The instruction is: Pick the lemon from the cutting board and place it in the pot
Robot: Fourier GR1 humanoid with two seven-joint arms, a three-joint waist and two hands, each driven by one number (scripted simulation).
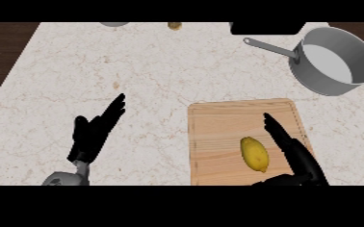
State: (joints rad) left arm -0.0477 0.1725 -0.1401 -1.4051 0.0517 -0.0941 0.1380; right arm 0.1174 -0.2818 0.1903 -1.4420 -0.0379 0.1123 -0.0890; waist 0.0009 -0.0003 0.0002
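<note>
Right hand: the robot's black right hand [295,151] lies low at the near right, over the pale wooden cutting board [220,125], its fingers straight and stretched away from the body, holding nothing. The thumb juts leftward along the bottom edge of the view.

Lemon: the oval yellow lemon [253,154] rests on the board's near right part, just beside the right hand's fingers on their left. From here I can't quite tell whether the hand touches it.

Left hand: the black left hand [95,132] on its grey forearm [68,177] sits at the near left over the bare counter, fingers straight and pointing up and to the right, well apart from the board and gripping nothing.

Cutting board: a rectangular wooden slab with a groove round its edge, lying flat on the speckled cream stone counter [142,67].

Pot: the round grey metal pot [328,65] with a long straight handle stands at the far right, beyond the board and apart from it. Its handle points left and away.

Far edge: a small brownish object [174,26] and part of a grey rounded item [113,24] sit at the counter's far rim, too small to name. A black block [266,28] lies just left of the pot.
</note>
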